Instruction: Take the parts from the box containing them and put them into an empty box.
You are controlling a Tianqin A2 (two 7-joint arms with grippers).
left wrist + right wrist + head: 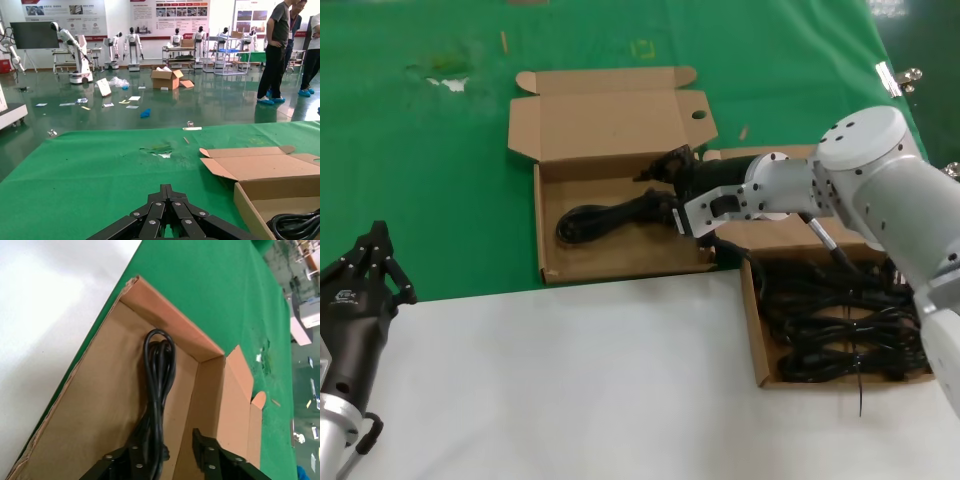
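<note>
From my head, my right gripper [672, 190] reaches left over the box [620, 175], where one bundled cord [610, 217] lies lengthwise left-to-right; the box containing them [760, 330] sits right, nearer me.

My left gripper [167, 212] waits closed, near-left.

At my right wrist, the right gripper's fingers [207, 455] stand parted, the cord's near end between them; whether they still grip it I cannot tell.

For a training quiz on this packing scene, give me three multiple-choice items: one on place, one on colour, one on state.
1. Where is the right gripper?
A. Over the box with the holed lid
B. Over the white surface
C. Parked at the table edge

2. What colour is the cable bundle in that box?
A. White
B. Black
C. Orange

3. How are the right gripper's jaws?
A. Shut on a cable
B. Open
C. Hidden

Key: 1 A, the head view shows it above that box; 2 B, it reads black in every view; 3 B, the right wrist view shows a gap.
</note>
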